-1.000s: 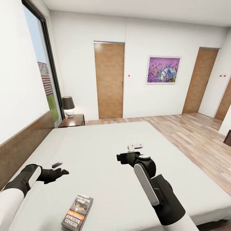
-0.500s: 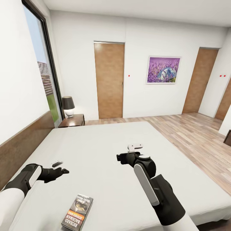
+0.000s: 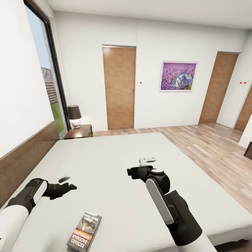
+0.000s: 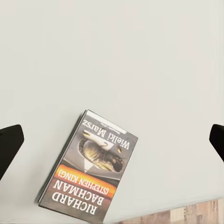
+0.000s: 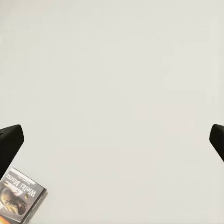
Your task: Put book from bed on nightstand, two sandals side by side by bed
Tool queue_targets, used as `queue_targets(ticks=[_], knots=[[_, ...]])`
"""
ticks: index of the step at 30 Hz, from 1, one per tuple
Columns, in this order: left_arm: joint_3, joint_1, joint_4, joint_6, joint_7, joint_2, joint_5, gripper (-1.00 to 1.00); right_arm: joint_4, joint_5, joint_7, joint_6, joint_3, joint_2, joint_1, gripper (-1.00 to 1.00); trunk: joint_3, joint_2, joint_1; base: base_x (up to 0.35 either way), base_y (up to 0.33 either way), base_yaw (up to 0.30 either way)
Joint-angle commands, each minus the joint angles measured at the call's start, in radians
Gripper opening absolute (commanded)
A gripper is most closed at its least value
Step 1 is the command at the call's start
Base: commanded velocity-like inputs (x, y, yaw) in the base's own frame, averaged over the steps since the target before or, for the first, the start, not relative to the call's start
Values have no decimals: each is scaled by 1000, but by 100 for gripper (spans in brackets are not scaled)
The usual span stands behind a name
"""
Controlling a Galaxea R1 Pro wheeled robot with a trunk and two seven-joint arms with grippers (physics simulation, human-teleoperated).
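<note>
The book point(image 3: 84, 231) lies flat on the pale mattress of the bed point(image 3: 105, 161), near its front edge, cover up with white "RICHARD BACHMAN" lettering. My left gripper point(image 3: 71, 187) hovers over the mattress above and to the left of the book. In the left wrist view it is open, with the book point(image 4: 91, 165) below between its dark fingertips point(image 4: 9, 144). My right gripper point(image 3: 130, 172) is open over the middle of the bed, and the book's corner point(image 5: 18, 198) shows in the right wrist view. A dark nightstand point(image 3: 79, 131) stands beyond the bed's far side. The sandals are out of view.
A black-shaded lamp point(image 3: 74, 115) sits on the nightstand. The brown headboard point(image 3: 24, 154) runs along the left wall under a tall window point(image 3: 45, 77). Wood-plank floor point(image 3: 217, 147) lies right of the bed, with brown doors point(image 3: 119, 92) and a lavender picture point(image 3: 178, 76) on the far wall.
My left arm has crept slightly to the right, toward the book. The right arm and the book have stayed put.
</note>
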Motion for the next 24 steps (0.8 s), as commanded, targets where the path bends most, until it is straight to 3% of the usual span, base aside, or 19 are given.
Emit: queue_targets(ticks=[1,5,11,17,24], knots=[[5,-1,0,8,-4,-2,-4,100,-1,-10,-10,2,1,0,-1,100,-1,-1,0,0,0,0],[5,-1,1,13,-1,-6,-5,100,-12,-10,-11,3,5,1,-1,100,-1,-1,0,0,0,0],[5,-1,6,23,1,-14,-8,100,-37,-7,-33,3,60,2,-1,100,-1,-1,0,0,0,0],[4,-1,8,45,12,-21,-12,100,-46,-7,-165,1,147,9,-1,100,-1,-1,0,0,0,0],[4,-1,9,60,21,-22,-13,100,-49,-7,-259,0,181,17,-2,100,-1,-1,0,0,0,0]])
